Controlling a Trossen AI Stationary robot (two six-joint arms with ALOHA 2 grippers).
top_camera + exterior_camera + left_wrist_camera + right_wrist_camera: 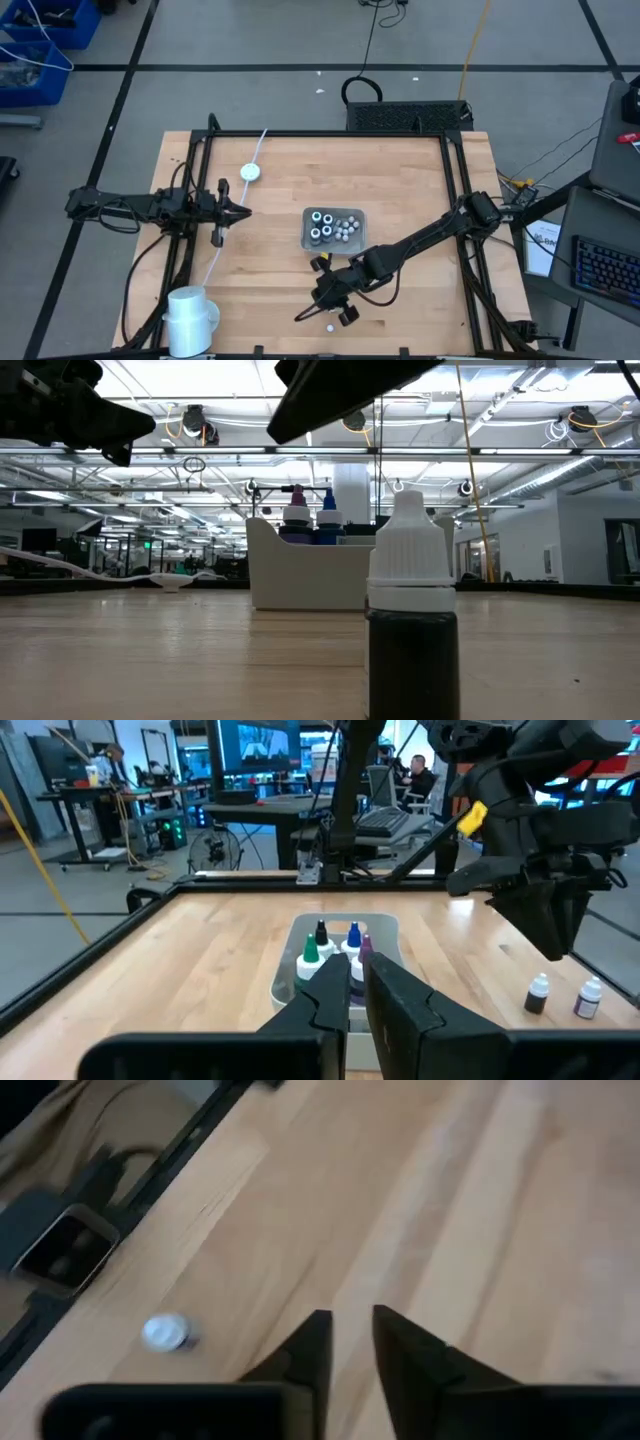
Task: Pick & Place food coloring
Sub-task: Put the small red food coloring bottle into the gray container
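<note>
The grey tray stands mid-table and holds several food coloring bottles, upright with coloured tops. One bottle with a white cap stands on its base on the wood near the front edge; it looms close in the low view. The left wrist view shows two bottles on the table there. My right gripper hovers slanting down over the wood beside the white-capped bottle, slightly open and with nothing in it. My left gripper waits at the left, slightly open, pointing level at the tray.
A white roll stands at the near left corner. A white disc on a cord lies at the far left. Black frame rails run along the table's edges. The white-capped bottle stands between the tray and the front edge.
</note>
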